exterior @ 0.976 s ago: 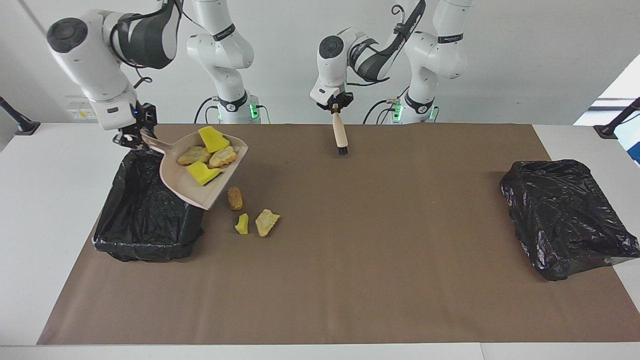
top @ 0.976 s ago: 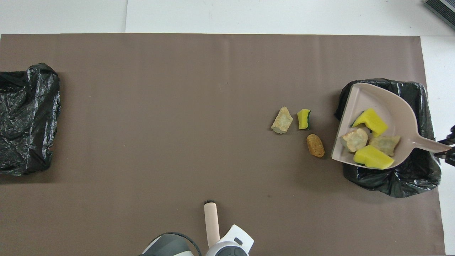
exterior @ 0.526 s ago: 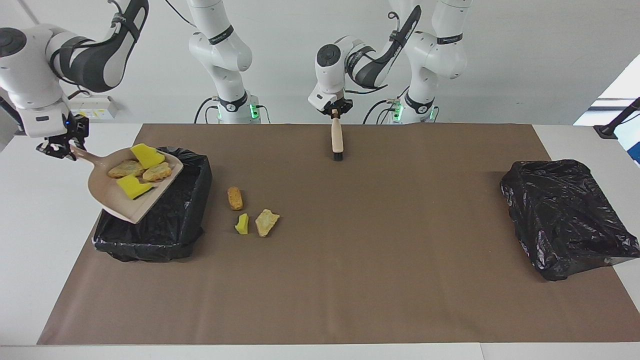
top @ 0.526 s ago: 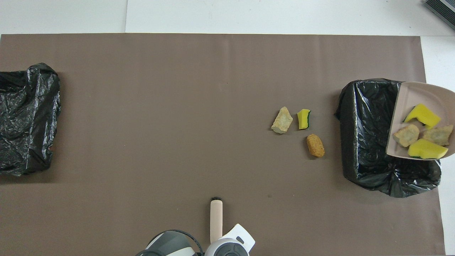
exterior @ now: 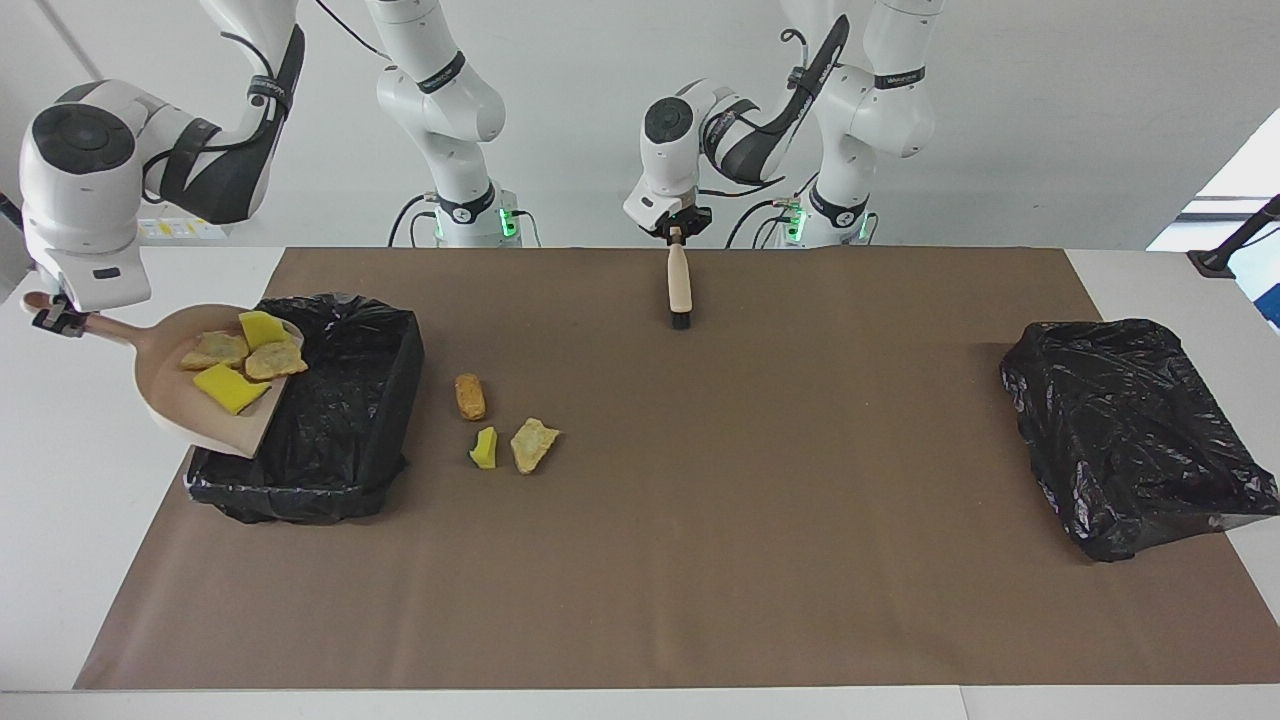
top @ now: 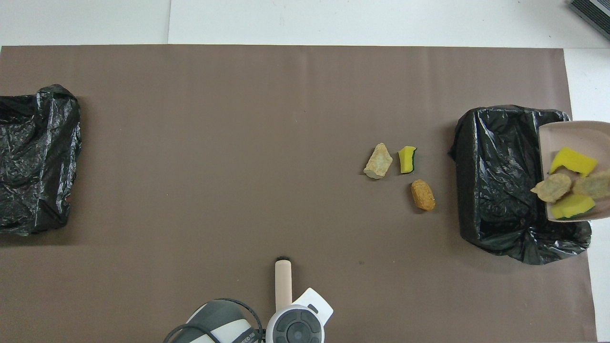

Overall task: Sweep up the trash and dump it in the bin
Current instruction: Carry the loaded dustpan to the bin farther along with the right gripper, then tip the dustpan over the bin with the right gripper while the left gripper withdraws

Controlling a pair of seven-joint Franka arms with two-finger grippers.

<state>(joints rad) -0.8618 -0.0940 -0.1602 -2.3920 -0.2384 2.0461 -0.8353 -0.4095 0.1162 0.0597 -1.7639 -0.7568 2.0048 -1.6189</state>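
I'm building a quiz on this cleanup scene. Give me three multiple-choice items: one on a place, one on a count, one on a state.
1. Where is the dustpan?
A. flat on the brown mat
B. held up over the edge of the bin at the right arm's end
C. inside the bin at the left arm's end

2. How many scraps lie on the mat?
A. three
B. five
C. none

3. The brush is
A. lying on the mat
B. in the bin
C. gripped by the left gripper

Answers: 1 B, it hangs over the bin rim from the right gripper; 2 A, three scraps lie beside the bin; 3 C, its handle hangs from the gripper.
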